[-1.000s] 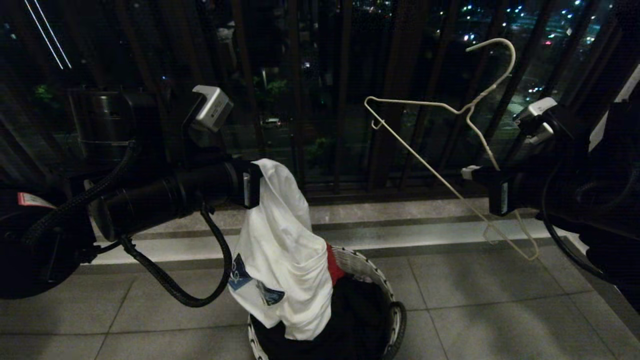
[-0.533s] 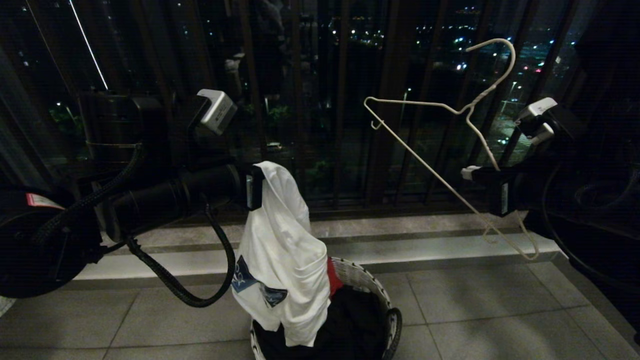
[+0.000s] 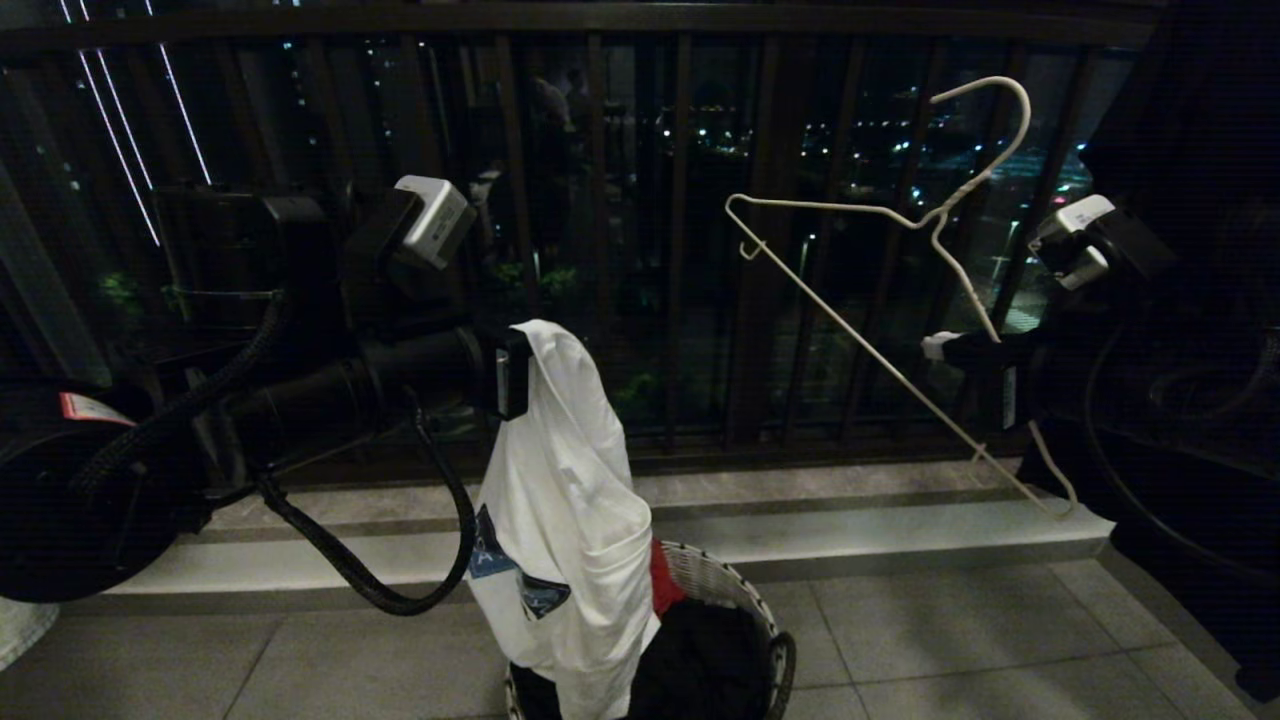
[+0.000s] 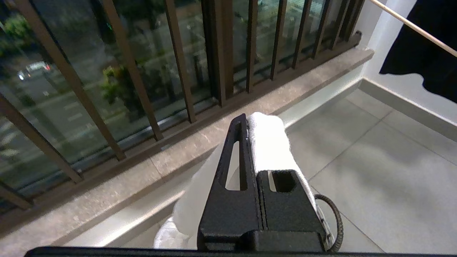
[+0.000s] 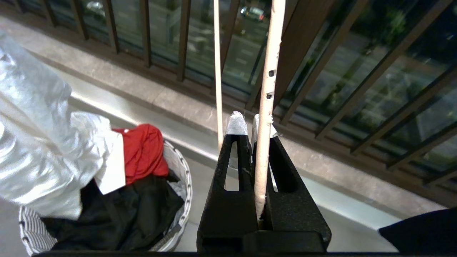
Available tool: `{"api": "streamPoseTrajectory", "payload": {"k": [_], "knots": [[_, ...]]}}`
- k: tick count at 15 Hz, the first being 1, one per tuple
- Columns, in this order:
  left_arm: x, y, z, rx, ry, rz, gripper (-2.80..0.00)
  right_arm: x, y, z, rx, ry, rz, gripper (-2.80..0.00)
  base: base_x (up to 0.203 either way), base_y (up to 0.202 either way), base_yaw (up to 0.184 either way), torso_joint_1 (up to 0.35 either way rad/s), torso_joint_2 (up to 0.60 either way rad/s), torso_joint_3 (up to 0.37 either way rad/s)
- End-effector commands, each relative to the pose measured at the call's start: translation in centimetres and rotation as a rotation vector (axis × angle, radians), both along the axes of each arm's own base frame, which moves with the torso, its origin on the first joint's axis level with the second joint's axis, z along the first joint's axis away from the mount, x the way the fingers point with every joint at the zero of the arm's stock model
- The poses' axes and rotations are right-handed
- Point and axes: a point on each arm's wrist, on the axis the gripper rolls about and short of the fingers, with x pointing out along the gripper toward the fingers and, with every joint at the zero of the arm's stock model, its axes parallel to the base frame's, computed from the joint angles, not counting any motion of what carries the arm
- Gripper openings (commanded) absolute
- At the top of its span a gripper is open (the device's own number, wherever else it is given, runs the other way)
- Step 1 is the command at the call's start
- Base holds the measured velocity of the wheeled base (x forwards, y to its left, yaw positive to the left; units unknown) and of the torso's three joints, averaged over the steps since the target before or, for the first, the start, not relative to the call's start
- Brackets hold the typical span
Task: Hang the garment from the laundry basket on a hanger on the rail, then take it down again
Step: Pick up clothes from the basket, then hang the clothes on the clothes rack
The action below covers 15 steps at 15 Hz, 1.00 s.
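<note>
The white garment [image 3: 560,500] hangs bunched from my left gripper [image 3: 515,370], which is shut on its top fold. Its blue graphic faces left, and its lower end hangs at the laundry basket [image 3: 745,600] below. In the left wrist view the gripper [image 4: 246,119] pinches the garment [image 4: 269,142]. My right gripper [image 3: 935,345] is shut on the thin white hanger [image 3: 942,214], held tilted with its hook up. The right wrist view shows the gripper [image 5: 248,123] clamping the hanger's wire [image 5: 266,107], with the basket [image 5: 182,178] below. The rail is out of view.
A red cloth [image 3: 662,580] and a black garment [image 3: 700,670] lie in the basket. The dark balcony railing [image 3: 680,250] stands behind a stone ledge [image 3: 850,520]. A dark garment [image 4: 421,53] hangs at the right by the white wall.
The camera has risen: floor, ledge and basket sit lower in the picture and the railing's top bar shows. Both grips are unchanged, and the garment hangs higher over the basket.
</note>
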Motion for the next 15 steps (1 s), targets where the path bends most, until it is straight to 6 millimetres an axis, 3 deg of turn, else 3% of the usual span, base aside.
{"api": "streamPoseTrajectory", "payload": {"k": [1,9,12,15], "knots": [[0.1,0.0,-0.1,0.0,0.001,0.0,-2.8,0.1,0.0,0.0,-0.001,-0.001,0.001,-2.8,0.0,0.0,0.0,0.002,0.0,0.202],[1.1,0.1,0.4,-0.04,-0.051,0.035,-2.8,-0.8,0.4,-0.4,-0.013,0.063,0.04,-2.8,0.0,0.0,0.0,0.001,0.0,0.028],[3.1,-0.7,0.7,-0.06,-0.026,0.171,-2.8,-2.8,0.6,-0.3,-0.014,0.158,0.148,-2.8,0.0,0.0,0.0,0.0,0.0,0.0],[5.5,-1.7,0.6,-0.022,0.048,0.253,-2.8,-3.5,0.5,-0.4,-0.057,0.204,0.19,-2.8,0.0,0.0,0.0,0.0,0.0,0.0]]}}
